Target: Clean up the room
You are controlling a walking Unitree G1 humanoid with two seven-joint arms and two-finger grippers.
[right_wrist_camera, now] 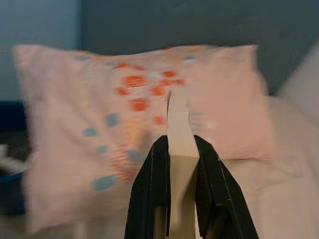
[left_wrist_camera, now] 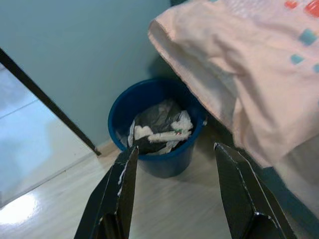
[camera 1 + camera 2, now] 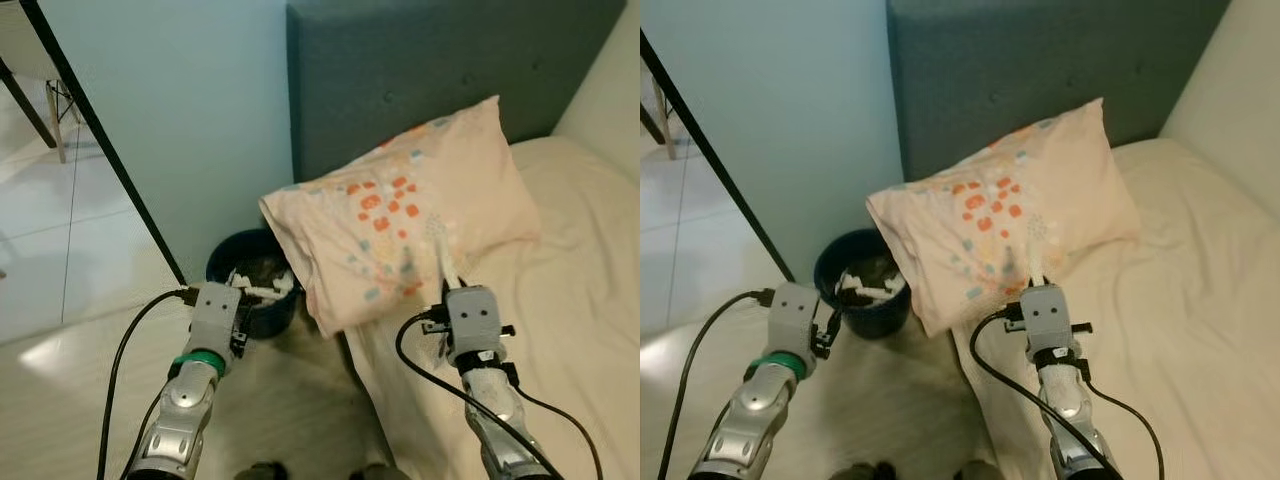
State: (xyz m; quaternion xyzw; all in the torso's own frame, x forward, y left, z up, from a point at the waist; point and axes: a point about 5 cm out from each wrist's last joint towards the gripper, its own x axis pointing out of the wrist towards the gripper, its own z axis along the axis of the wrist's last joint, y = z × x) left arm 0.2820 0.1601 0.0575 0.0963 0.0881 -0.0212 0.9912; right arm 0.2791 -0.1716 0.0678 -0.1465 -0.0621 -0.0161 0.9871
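Pillow [image 3: 400, 225], peach fabric with orange and teal patches, lying at head of cream-sheeted bed [image 3: 560, 300], one end overhanging mattress edge above bin, other end against grey padded headboard [image 3: 440, 70]. Pale flat strip [image 1: 178, 149], material unclear, pinched between fingers of right gripper [image 1: 179, 164], fingers closed tight on it, tip pointing toward pillow. Round dark blue plastic bin [image 2: 154, 129] on pale floor beside bed, holding crumpled white and dark waste, set against light blue wall [image 3: 200, 110]. Left gripper [image 2: 174, 164] near bin, fingers spread wide, holding nothing.
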